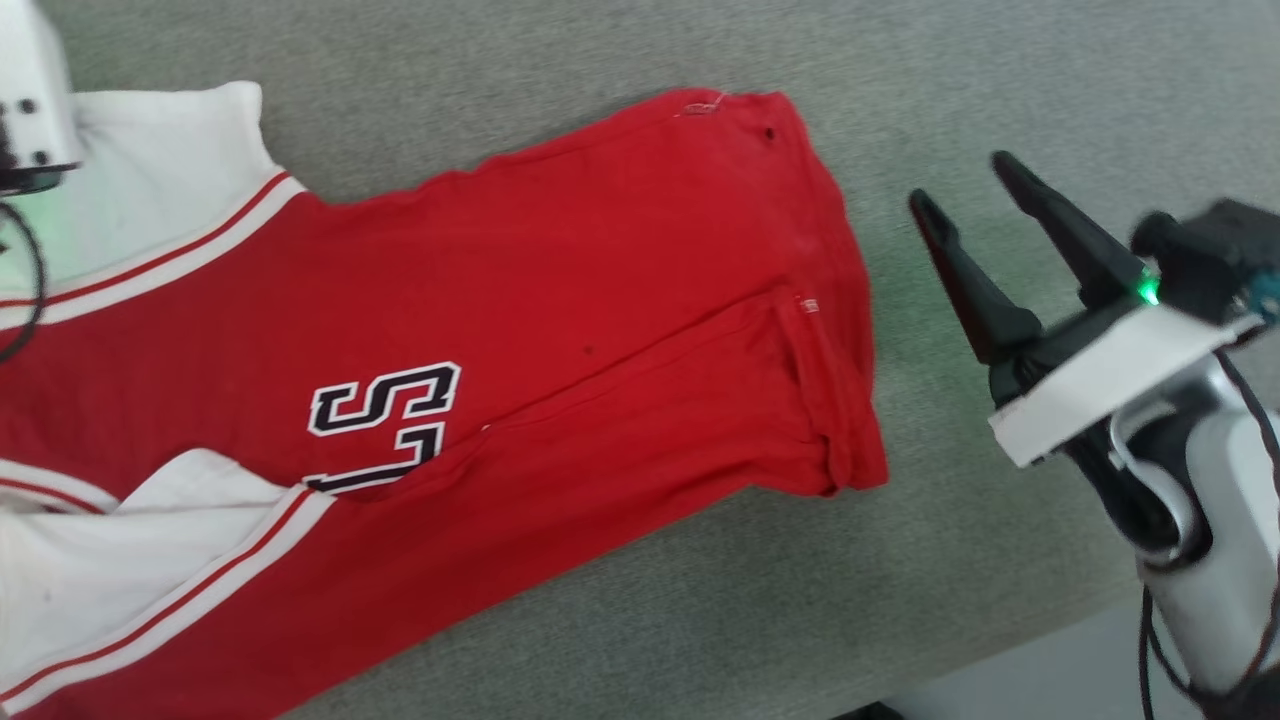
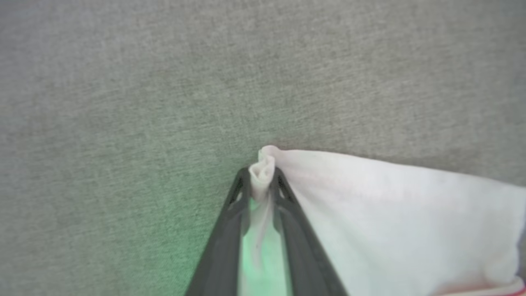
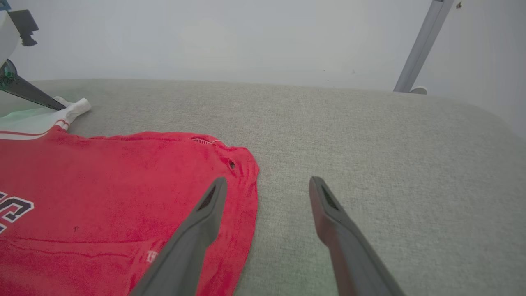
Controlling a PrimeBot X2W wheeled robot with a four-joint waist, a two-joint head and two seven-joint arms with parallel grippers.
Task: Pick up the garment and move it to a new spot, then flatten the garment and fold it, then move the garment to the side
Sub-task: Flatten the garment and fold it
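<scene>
Red garment point(image 1: 600, 280) lies front-up on the grey tabletop point(image 1: 1000, 60), mid-flattening: the left hand point(image 2: 262, 174) pinches its white sleeve point(image 2: 390, 213) corner, the right hand point(image 1: 958, 180) gapes empty just beside its hem, so next the sleeve probably needs drawing outward, taut

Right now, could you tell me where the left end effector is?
In the left wrist view, the left end effector pinches a corner of the white sleeve of the shirt on the grey cushion, to the robot's left.

garment point(image 1: 620, 290): soft matt knit cloth
table point(image 1: 1000, 80): coarse woven cloth under the jaws, matt
jaws: smooth dark matt plastic
</scene>
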